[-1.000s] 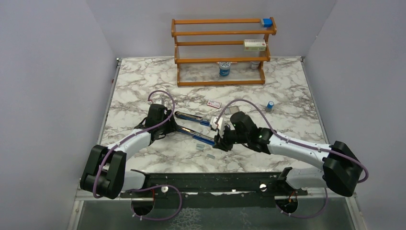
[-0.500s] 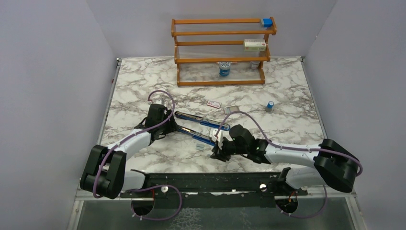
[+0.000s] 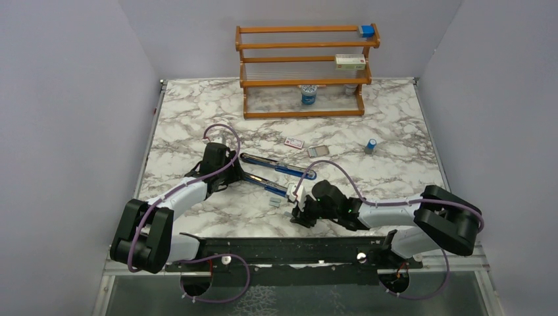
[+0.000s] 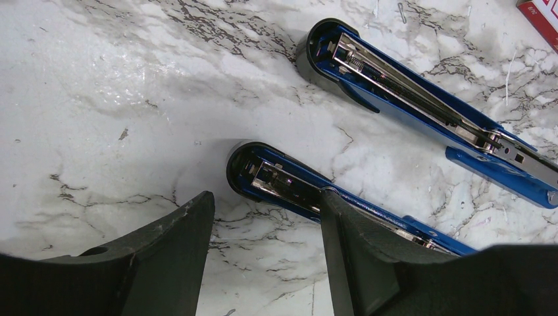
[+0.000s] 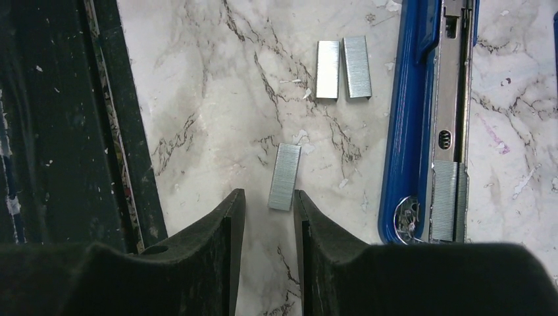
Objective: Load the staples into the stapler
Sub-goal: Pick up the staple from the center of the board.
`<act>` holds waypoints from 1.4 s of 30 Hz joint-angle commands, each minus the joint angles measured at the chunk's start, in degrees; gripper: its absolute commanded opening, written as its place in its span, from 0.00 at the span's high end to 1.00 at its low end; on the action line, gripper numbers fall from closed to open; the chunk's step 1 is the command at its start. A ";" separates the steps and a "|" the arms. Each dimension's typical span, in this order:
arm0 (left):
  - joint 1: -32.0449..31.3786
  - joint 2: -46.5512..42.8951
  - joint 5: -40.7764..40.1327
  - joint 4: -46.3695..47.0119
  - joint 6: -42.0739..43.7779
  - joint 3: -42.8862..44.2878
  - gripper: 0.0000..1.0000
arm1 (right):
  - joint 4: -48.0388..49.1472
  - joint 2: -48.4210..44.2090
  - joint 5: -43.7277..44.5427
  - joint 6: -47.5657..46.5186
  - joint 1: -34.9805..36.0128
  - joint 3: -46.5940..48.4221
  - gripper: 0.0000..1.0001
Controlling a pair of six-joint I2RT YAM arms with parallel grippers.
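Two blue staplers lie opened flat at mid-table, side by side. In the left wrist view both staplers show, and the nearer one (image 4: 283, 187) runs under my right finger (image 4: 355, 243). My left gripper (image 4: 266, 204) is open over the end of the nearer stapler. The nearer stapler's metal channel (image 5: 449, 99) holds one staple strip (image 5: 449, 197). Three loose staples lie on the table: two side by side (image 5: 342, 68) and one (image 5: 284, 176) with its near end between the tips of my right gripper (image 5: 268, 194). That gripper is open with a narrow gap and grips nothing.
A wooden rack (image 3: 306, 72) stands at the back with a blue block (image 3: 366, 30) and a box (image 3: 350, 62) on it. A pink-and-white box (image 3: 294, 142), a grey tray (image 3: 317, 151) and a small blue cylinder (image 3: 372, 145) lie behind the staplers. A black rail (image 5: 66, 131) borders the near edge.
My right arm has drawn back from the staplers toward the near edge, down over the loose staples. The left arm and the staplers have not moved.
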 commanded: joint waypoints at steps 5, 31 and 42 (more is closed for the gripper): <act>-0.06 0.42 -1.62 -1.72 1.30 0.50 0.38 | 7.91 3.22 2.80 1.75 0.39 -2.78 0.66; -0.06 0.33 -1.74 -1.71 1.36 0.37 0.38 | 4.58 1.76 2.16 0.81 0.92 -0.08 0.88; -0.08 0.15 -2.11 -1.97 1.45 0.53 0.38 | -5.17 -2.99 -2.16 0.58 -1.67 12.03 0.91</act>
